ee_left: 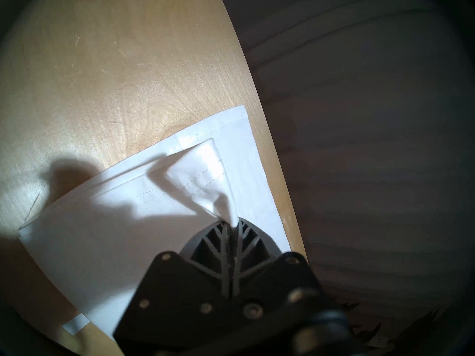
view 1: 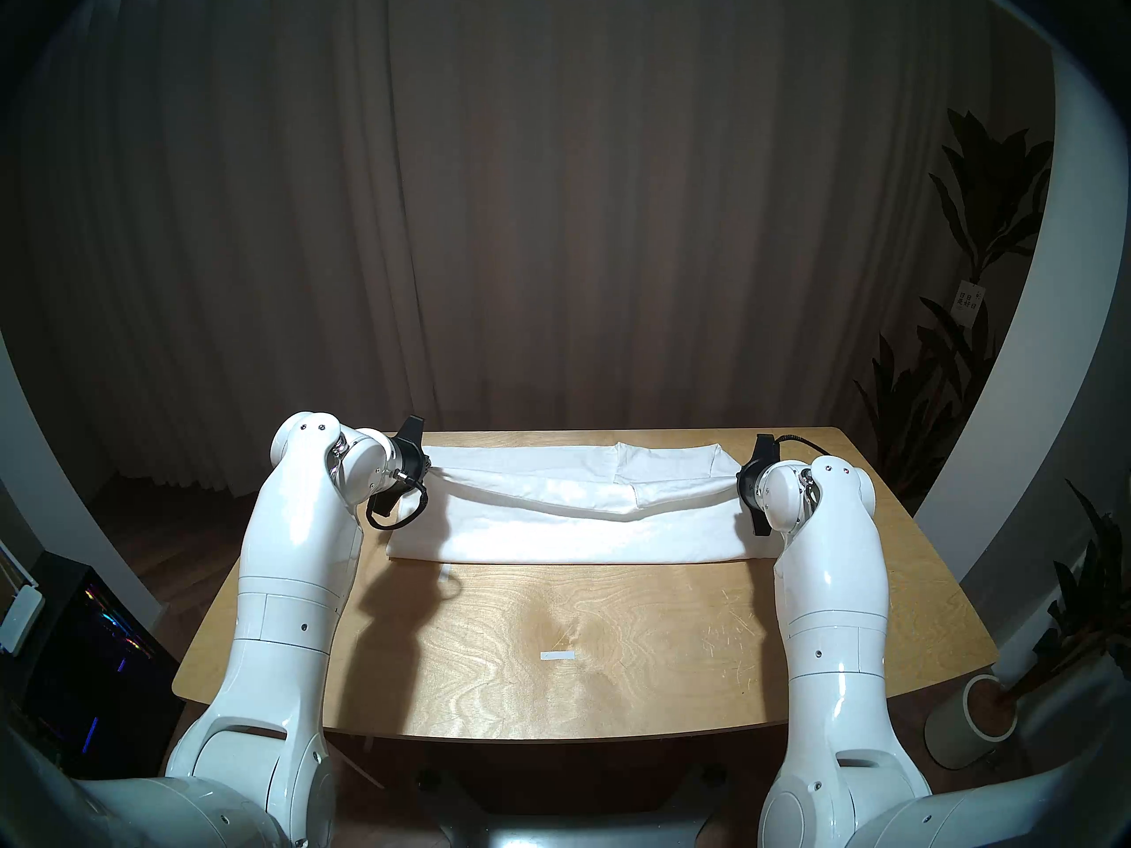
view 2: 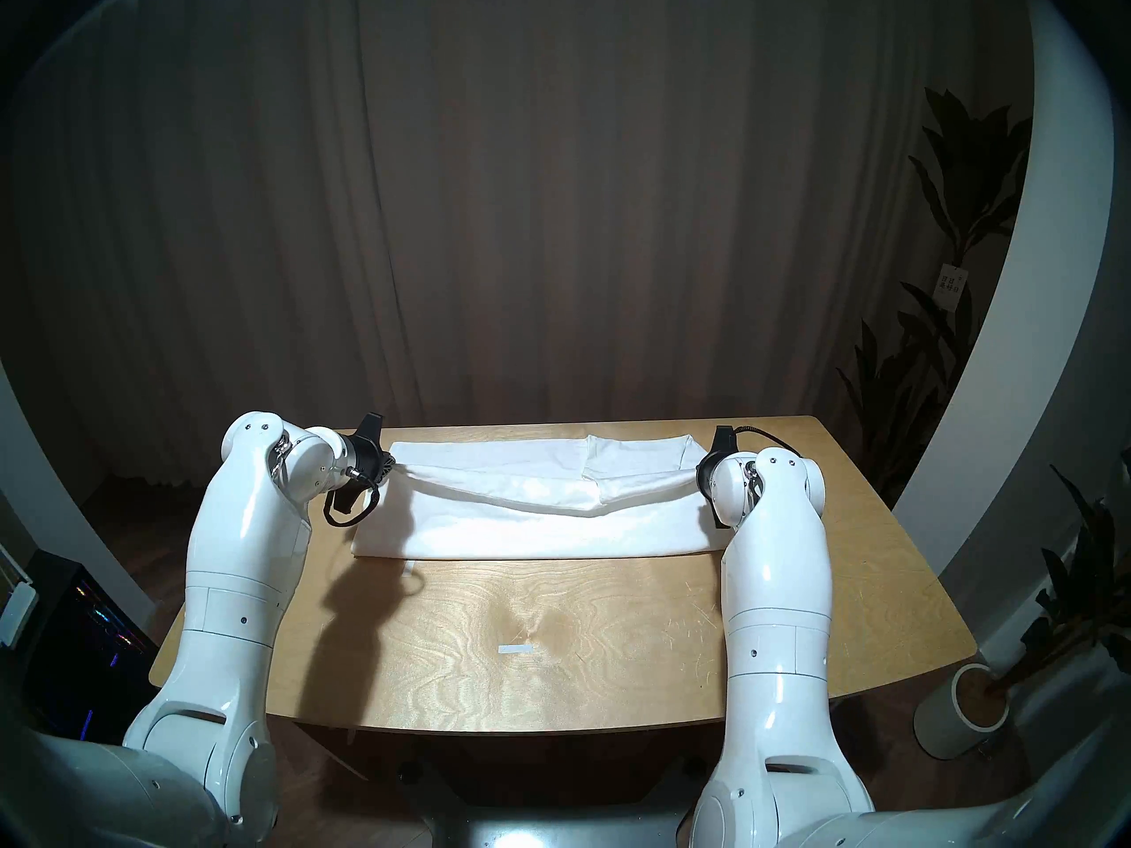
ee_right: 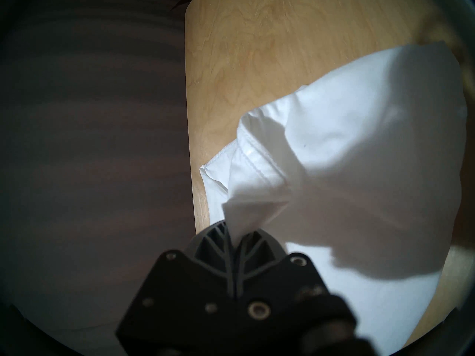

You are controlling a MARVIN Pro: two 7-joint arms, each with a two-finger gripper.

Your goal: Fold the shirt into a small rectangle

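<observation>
**Curtained room, wooden worktop, plants to one side**

A pale plywood worktop (view 1: 612,639) with rounded corners and scratched grain carries a small white tape strip (view 1: 558,655) near its middle. Beyond it hangs a full-width brownish pleated curtain (view 1: 551,216), dim at the edges and lighter at centre. The floor (view 1: 183,522) is dark wood. Tall dark-leaved plants (view 1: 979,277) stand on the right, one in a pale round pot (view 1: 973,727). On the left sits a black cabinet (view 1: 85,663) with coloured lights
</observation>
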